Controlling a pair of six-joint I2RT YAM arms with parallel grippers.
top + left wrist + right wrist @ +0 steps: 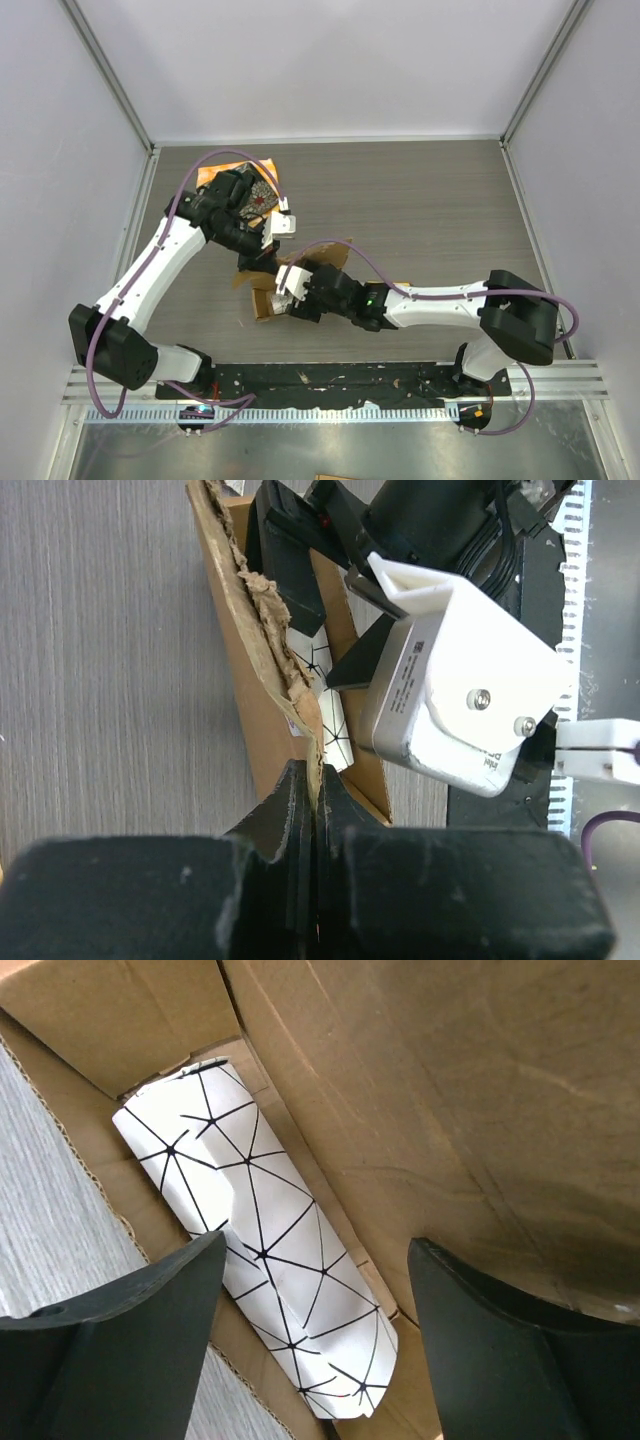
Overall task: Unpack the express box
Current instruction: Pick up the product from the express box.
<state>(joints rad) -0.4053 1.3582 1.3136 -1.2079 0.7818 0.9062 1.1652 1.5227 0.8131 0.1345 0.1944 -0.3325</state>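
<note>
Left claw (317, 788) of mine is pinched shut on the torn edge of a flap of the express box (262, 300), holding that flap aside from the opening. Right claw (318, 1260) hangs inside the opening with its jaws spread wide, gripping nothing. The white packet (250, 1200) with black lines lies on the box floor, between and below them. The box sits on the desk (430, 210) just ahead of my bases, a little left of centre.

As I judge it, the opening is done: the top stands open, the flaps are apart and the contents are bare. What is left is the unpacking itself: close on the packet, lift it clear and set it on the desk. Farther off, toward the far left, an orange cloth (265, 168) lies partly under my left arm.
</note>
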